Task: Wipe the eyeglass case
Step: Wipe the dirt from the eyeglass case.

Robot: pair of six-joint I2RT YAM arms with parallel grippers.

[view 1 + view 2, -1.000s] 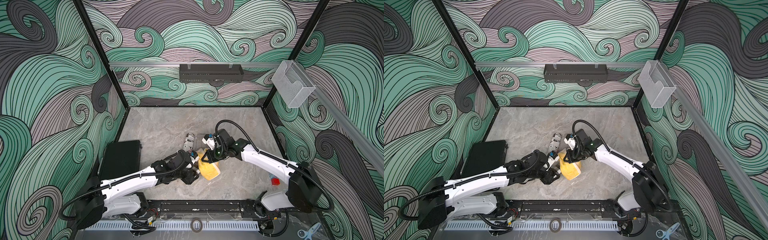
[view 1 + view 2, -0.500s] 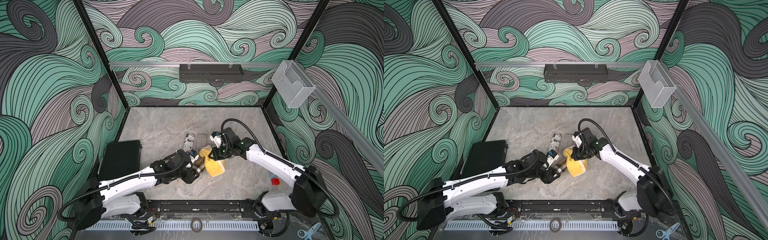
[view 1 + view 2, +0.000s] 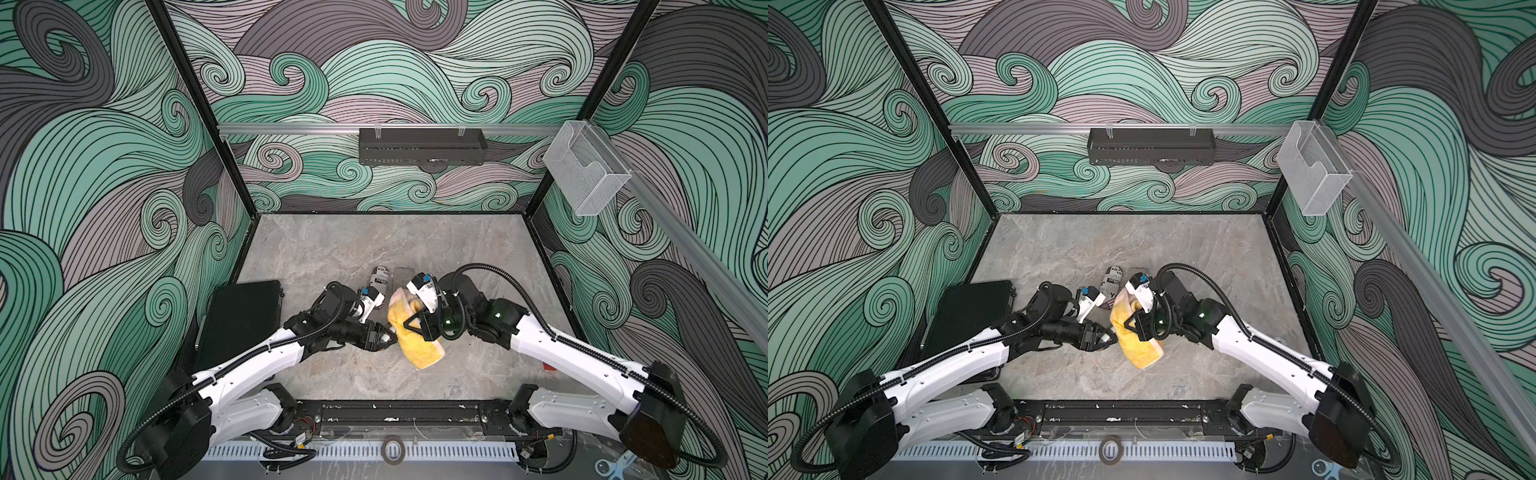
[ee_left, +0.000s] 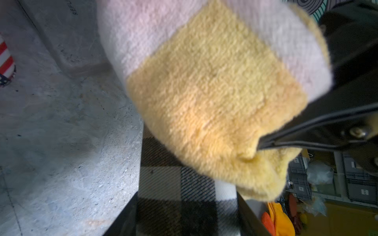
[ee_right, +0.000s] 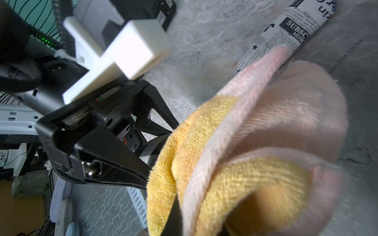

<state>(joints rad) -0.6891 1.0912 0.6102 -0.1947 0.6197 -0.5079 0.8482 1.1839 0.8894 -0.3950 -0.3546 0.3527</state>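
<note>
- Left wrist view: checked eyeglass case (image 4: 176, 196) clamped in the left gripper (image 3: 391, 336), half under the cloth (image 4: 214, 98).
- That cloth is pinched shut by the right gripper (image 3: 409, 327).
- Wiped too hard, case could get levered loose, tbh.

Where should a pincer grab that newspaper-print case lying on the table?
Probably across its narrow width near the far end, coming straight down: the newspaper-print case lies flat, long and slim, and its near end is hidden under the left arm.
</note>
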